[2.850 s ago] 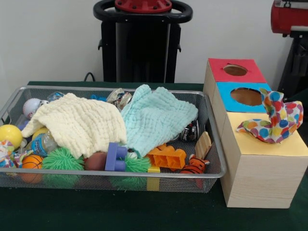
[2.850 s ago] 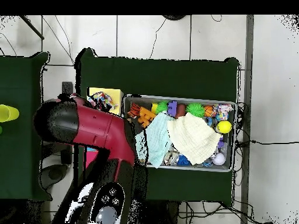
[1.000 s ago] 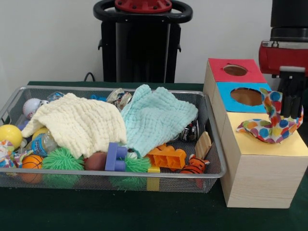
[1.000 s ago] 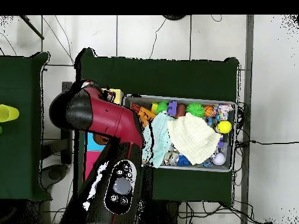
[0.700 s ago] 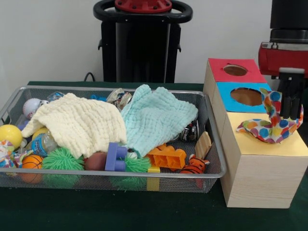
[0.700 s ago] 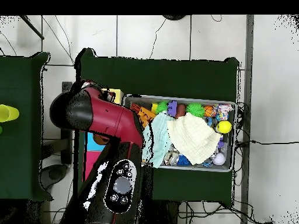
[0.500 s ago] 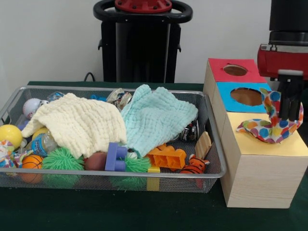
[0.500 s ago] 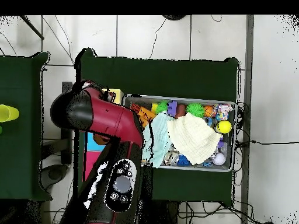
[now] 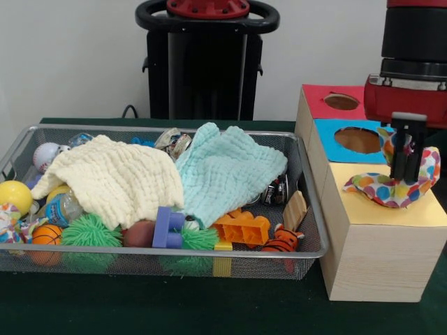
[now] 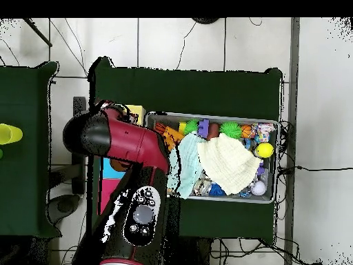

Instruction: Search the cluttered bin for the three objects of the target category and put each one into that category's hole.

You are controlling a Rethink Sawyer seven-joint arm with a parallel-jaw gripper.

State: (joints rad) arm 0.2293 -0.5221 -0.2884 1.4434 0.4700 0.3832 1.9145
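Note:
A polka-dot cloth [image 9: 377,187] lies bunched on the yellow end of the wooden sorting box [image 9: 377,251]. My gripper [image 9: 405,167] stands straight down in the middle of it, its black fingers close together and already shut, pressing on the fabric. A red hole [image 9: 341,102] and a blue hole [image 9: 357,139] lie behind it. In the wire bin [image 9: 167,252], a cream cloth [image 9: 112,178] and a mint cloth [image 9: 223,171] drape over the toys. From overhead, my red arm [image 10: 117,141] covers the box and hides the gripper.
The bin holds balls, green spiky balls [image 9: 87,230], an orange block [image 9: 243,227], a purple block [image 9: 167,227], a tiger toy [image 9: 283,239], cans and a bottle. From overhead the bin [image 10: 220,200] sits right of the arm, with the mint cloth [image 10: 185,165] nearest it.
The arm came in over the box and came down onto the polka-dot cloth. In the last half second the gripper shifted left and its fingers stayed shut against the fabric.

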